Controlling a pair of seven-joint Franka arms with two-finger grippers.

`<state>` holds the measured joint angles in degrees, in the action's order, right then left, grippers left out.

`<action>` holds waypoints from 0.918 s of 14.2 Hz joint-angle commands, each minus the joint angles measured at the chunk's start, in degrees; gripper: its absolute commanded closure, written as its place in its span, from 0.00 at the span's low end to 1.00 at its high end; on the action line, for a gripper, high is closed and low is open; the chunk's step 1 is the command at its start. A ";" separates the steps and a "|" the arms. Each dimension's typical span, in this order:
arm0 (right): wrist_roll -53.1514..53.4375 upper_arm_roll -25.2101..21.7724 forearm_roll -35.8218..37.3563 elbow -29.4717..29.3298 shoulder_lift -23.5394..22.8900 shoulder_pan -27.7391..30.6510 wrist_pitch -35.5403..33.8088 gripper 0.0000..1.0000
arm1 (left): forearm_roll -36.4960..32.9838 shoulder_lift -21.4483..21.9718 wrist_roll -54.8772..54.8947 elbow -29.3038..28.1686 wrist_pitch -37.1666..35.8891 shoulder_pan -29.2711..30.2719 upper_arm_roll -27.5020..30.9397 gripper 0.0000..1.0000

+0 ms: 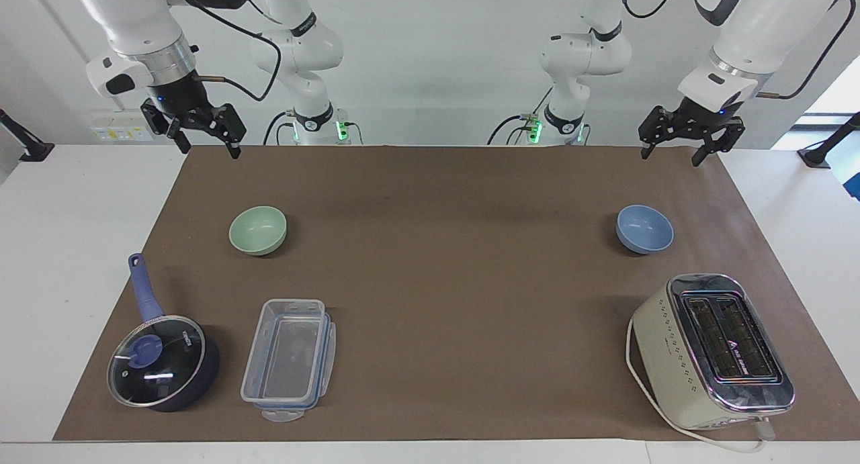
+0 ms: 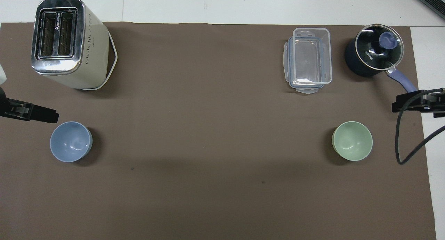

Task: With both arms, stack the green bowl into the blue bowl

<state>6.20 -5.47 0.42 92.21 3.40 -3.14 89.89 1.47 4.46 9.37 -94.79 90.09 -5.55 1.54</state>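
The green bowl (image 1: 258, 230) stands upright and empty on the brown mat toward the right arm's end; it also shows in the overhead view (image 2: 352, 141). The blue bowl (image 1: 645, 229) stands upright and empty toward the left arm's end, also in the overhead view (image 2: 71, 141). The bowls are far apart. My right gripper (image 1: 209, 152) is open and empty, high over the mat's edge at its own end. My left gripper (image 1: 670, 158) is open and empty, high over the mat at its own end. Neither touches a bowl.
A dark blue saucepan with a glass lid (image 1: 160, 363) and a clear plastic container (image 1: 289, 360) sit farther from the robots than the green bowl. A cream toaster (image 1: 712, 350) with a white cord sits farther out than the blue bowl.
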 commanded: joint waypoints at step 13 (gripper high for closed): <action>-0.49 0.11 0.11 0.43 0.64 0.33 -0.33 0.00 | -0.77 1.34 -0.32 -1.63 1.67 0.28 -0.13 0.00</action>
<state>6.20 -5.47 0.42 92.21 3.40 -3.14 89.89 1.47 4.46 9.29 -94.79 90.45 -5.55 1.54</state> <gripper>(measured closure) 0.000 0.000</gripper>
